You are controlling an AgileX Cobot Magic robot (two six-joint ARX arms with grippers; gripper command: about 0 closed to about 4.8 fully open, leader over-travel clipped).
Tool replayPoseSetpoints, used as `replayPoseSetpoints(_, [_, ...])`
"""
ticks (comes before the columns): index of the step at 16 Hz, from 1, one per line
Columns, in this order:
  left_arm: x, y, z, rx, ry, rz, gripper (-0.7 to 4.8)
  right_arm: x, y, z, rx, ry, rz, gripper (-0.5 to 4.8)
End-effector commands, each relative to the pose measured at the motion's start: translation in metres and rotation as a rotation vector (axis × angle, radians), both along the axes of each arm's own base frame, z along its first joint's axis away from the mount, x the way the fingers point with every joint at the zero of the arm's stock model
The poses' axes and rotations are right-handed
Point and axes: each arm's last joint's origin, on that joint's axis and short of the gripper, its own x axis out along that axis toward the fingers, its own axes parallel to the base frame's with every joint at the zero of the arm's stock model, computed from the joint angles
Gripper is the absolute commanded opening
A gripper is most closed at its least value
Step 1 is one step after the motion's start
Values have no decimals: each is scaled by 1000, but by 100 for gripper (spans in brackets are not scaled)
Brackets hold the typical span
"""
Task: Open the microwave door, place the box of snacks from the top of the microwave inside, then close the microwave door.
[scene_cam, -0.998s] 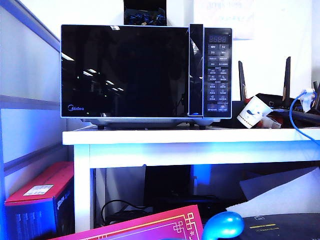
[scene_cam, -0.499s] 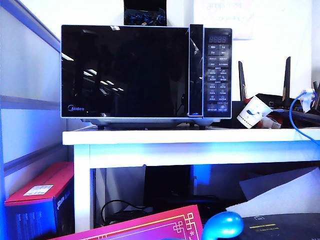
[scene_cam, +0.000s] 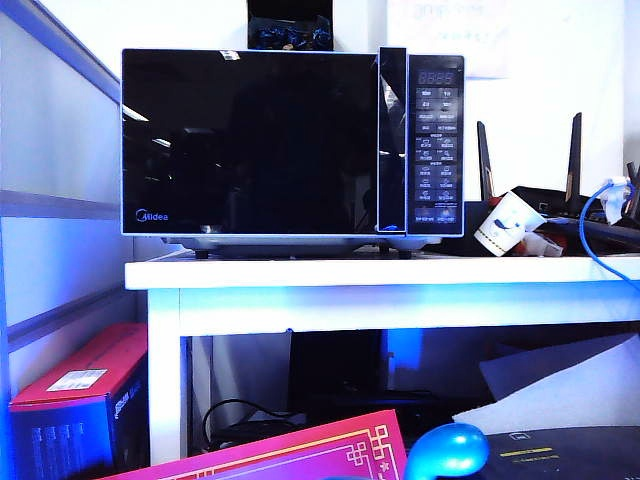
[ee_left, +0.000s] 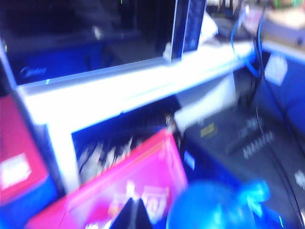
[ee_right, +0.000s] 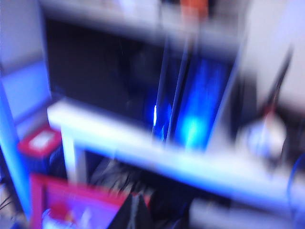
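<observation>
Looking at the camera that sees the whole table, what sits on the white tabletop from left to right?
Microwave door → vertical bar handle → touch-button panel → tipped paper cup → blue cable. All rest on the white table; neither hand shows in this view.

Glossy black microwave (scene_cam: 290,145) with silver trim, white bench (scene_cam: 380,275), magenta box (scene_cam: 300,455) with gold pattern, blue cable (scene_cam: 595,245).
</observation>
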Motion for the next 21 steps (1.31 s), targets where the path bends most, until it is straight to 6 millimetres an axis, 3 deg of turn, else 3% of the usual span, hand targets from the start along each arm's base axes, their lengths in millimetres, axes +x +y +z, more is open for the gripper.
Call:
replayPoseSetpoints(1, [16, -8, -19, -43, -58, 5, -6, 2, 0, -51, 50, 71, -35, -1])
replayPoseSetpoints(2, [20, -10, -30, -51, -32, 16, -6, 3, 1, -72, 39, 100, -45, -1])
replayPoseSetpoints(3, [27, -13, -52, -35, 38, 23, -6, 5, 2, -114, 32, 180, -72, -1])
replayPoseSetpoints(4, [29, -14, -62, -32, 70, 26, -6, 6, 2, -135, 22, 218, -76, -1])
replayPoseSetpoints(7, [34, -15, -90, 1, 136, 66, -6, 4, 1, -173, 28, 275, -87, -1])
replayPoseSetpoints(10, [37, -17, -106, 13, 166, 70, -6, 2, -1, -184, 22, 282, -89, -1])
replayPoseSetpoints(21, [37, -17, -106, 12, 153, 74, -5, 1, -1, -190, 5, 308, -87, -1])
